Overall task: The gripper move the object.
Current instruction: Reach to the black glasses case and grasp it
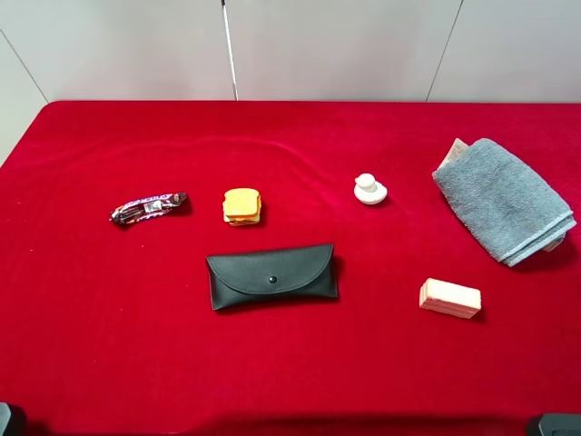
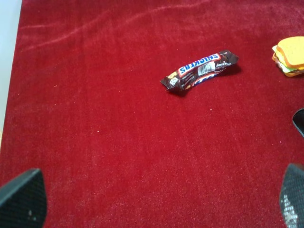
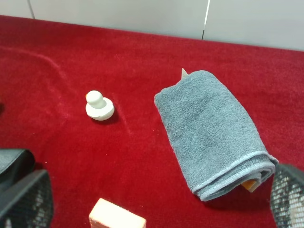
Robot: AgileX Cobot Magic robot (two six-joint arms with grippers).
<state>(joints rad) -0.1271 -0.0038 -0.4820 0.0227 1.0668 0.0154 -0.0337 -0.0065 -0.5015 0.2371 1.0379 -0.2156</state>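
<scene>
The black case (image 1: pixel 272 277) lies on red velvety cloth (image 1: pixel 91 345) below pale wall panels (image 1: pixel 345 45).

The black glasses case (image 1: pixel 272 277) lay flat on the red cloth (image 1: pixel 91 363), its curved flap closed. The left gripper (image 2: pixel 159 190) had its fingers far apart.

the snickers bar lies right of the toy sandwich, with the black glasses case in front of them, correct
No: the snickers bar lies left of the toy sandwich, as the exterior high view shows. The black glasses case does lie in front of them.
</scene>
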